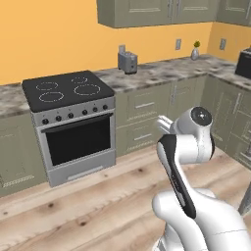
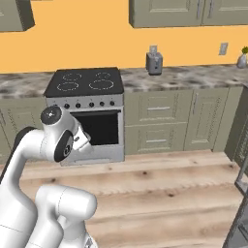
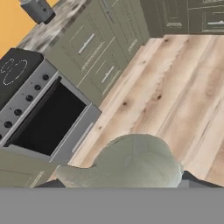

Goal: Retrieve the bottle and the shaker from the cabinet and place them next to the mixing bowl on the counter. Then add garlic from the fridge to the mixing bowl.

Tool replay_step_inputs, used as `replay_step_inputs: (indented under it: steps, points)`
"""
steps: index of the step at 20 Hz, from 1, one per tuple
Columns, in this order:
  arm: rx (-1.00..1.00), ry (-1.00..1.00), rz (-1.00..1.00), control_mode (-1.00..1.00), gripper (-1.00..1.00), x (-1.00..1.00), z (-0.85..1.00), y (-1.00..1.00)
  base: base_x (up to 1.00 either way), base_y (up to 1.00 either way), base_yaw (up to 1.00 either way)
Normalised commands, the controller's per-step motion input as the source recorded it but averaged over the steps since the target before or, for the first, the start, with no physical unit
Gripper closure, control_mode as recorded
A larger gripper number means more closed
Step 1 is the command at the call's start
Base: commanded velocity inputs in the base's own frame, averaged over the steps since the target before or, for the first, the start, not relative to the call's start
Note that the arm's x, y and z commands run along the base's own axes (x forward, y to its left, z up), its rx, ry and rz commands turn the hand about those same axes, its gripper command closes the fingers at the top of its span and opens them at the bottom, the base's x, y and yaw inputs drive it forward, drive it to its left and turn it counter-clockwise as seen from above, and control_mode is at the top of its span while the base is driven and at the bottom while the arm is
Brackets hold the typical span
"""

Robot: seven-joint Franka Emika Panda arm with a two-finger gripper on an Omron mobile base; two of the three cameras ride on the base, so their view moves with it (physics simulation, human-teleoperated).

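While the white arm stands folded over the wooden floor (image 2: pixel 169 184) in front of the stove (image 1: pixel 66 90), the hand view shows the gripper (image 3: pixel 118 181) with its two dark fingertips (image 3: pixel 196 178) set about halfway apart on either side of a pale, grey-green, bulbous head of garlic (image 3: pixel 131 159), which sits between them and appears to be held, though the contact points themselves are hidden at the bottom of that view. Beyond the garlic, the same view looks down on the black oven door (image 3: pixel 48 120) and the olive-grey drawer fronts (image 3: pixel 94 48) beside it. Both base views face the speckled granite counter (image 1: pixel 162 73) running along the orange wall, with a grey toaster (image 1: pixel 127 62) standing on it just right of the black cooktop and a small vase (image 1: pixel 195 51) farther right near the corner. Olive-grey wall cabinets (image 1: pixel 147 12) hang above the counter, their doors shut.
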Motion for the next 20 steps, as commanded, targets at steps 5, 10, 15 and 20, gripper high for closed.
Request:
replay_step_inputs:
  steps: [5, 10, 15, 20]
  points:
    - [0.00, 0.00, 0.00, 1.00, 1.00, 0.00, 0.00, 0.00, 0.40, 0.66, 0.22]
    - [0.00, 0.00, 0.00, 1.00, 1.00, 0.00, 0.00, 0.00, 0.39, 0.65, 0.22]
    - [0.00, 0.00, 0.00, 1.00, 1.00, 0.00, 0.00, 0.00, 0.35, 0.48, 0.24]
    - [0.00, 0.00, 0.00, 1.00, 1.00, 0.00, 0.00, 0.00, 0.35, 0.37, 0.25]
